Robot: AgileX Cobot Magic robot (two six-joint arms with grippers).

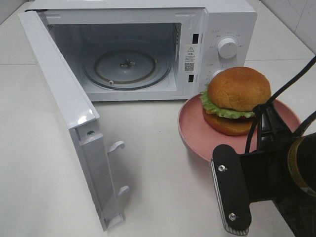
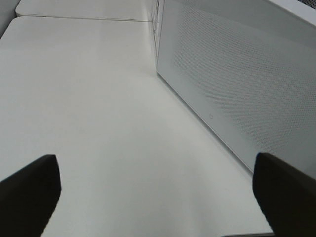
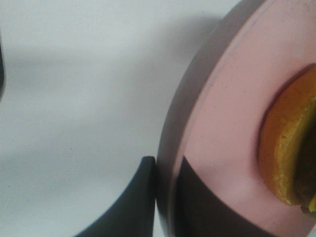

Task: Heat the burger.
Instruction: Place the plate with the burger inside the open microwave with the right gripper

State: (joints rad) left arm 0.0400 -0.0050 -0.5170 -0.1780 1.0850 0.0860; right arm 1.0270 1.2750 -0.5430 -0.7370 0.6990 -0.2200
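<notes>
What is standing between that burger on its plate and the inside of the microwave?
Nothing visible. The microwave door is swung wide open to the left, and the cavity holds only its glass turntable. The burger sits on the pink plate just right of the opening, with the right gripper pinching the plate's rim.

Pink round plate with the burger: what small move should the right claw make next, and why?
Probably lift the pink round plate and carry it toward the white microwave. The right claw is shut on the plate's rim, the glossy-bunned burger with lettuce sits on it, the microwave's door stands wide open, and the glass turntable is bare.
</notes>
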